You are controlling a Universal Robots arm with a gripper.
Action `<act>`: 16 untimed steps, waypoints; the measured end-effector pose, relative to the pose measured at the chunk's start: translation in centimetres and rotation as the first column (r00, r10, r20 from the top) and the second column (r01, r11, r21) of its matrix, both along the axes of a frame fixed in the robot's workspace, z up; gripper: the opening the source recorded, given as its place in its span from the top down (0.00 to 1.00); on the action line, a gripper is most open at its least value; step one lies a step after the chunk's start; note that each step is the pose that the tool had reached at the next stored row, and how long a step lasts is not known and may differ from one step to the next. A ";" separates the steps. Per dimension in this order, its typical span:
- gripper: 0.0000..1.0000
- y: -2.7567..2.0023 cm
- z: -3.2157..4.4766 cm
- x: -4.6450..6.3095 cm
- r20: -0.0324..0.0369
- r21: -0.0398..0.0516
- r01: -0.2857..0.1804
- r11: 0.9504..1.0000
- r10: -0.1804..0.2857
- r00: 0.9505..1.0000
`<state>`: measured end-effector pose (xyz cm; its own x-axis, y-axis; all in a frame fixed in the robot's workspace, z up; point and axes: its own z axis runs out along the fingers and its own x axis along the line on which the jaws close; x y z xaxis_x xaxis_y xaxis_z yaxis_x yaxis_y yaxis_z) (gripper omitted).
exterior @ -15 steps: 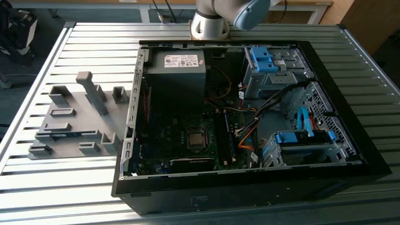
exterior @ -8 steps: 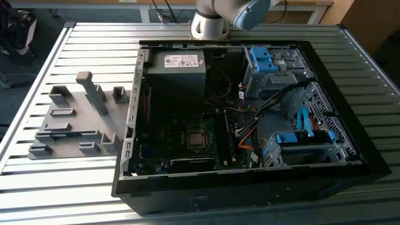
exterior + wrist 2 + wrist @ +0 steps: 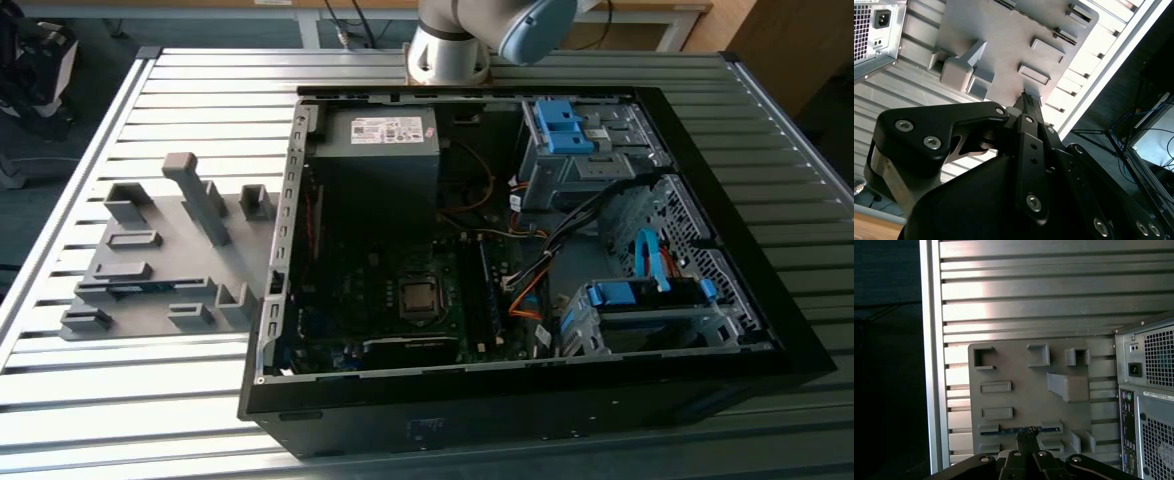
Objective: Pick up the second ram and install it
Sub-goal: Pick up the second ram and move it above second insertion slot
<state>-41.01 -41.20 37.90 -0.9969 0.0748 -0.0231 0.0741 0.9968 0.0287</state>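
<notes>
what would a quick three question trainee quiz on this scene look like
1. True or false: the second ram is already seated in the computer case.
2. In the exterior view, the grey holder plate lies on which side of the case? A the view's left, B the view's right, C inside it.
3. What do case and plate both rest on?
Key: 1 false, it lies on the holder plate; 2 A; 3 the slatted metal table.

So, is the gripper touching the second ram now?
Apart. In the exterior view the second ram lies in the grey holder with nothing on it; the gripper hangs above.
</notes>
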 end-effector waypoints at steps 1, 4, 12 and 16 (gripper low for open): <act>0.89 0.00 0.00 0.0 0.000 0.000 0.000 1.000 0.000 1.000; 0.89 0.00 0.00 0.0 0.000 0.000 -0.007 1.000 0.007 1.000; 0.89 0.00 -0.04 0.0 0.000 -0.003 -0.139 0.990 0.139 0.990; 0.89 0.00 -0.09 0.0 0.000 -0.003 -0.209 0.978 0.209 0.978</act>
<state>-41.01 -41.20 37.81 -0.9905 -0.1357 -0.0230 -0.1363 0.9904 0.0253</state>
